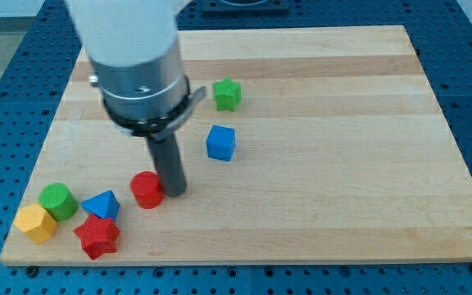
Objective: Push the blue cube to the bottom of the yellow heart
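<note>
The blue cube point(220, 142) sits left of the board's middle. My tip point(175, 192) rests below and to the left of it, touching or nearly touching the right side of a red cylinder point(147, 190). No yellow heart can be made out; the only yellow block point(36, 224) is at the lower left corner and looks hexagonal. The arm's white and grey body point(138, 65) hides part of the board's upper left.
A green star-like block point(227, 94) lies above the blue cube. At the lower left are a green cylinder point(57, 201), a blue triangular block point(101, 205) and a red star point(97, 237). The wooden board point(342, 164) lies on a blue perforated table.
</note>
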Available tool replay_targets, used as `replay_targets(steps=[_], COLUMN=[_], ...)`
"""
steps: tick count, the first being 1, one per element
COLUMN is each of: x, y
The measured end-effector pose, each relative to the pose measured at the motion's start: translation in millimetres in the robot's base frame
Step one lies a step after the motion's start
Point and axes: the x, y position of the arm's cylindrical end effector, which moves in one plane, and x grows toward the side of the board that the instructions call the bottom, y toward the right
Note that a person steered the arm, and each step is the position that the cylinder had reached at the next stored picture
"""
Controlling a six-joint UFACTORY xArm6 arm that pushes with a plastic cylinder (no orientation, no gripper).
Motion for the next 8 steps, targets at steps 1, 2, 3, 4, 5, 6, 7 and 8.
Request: replay_targets(steps=[1, 2, 3, 4, 5, 6, 7, 8], x=[0, 1, 4, 6, 6, -6, -46, -72], y=[-24, -38, -47, -49, -1, 104, 207, 176])
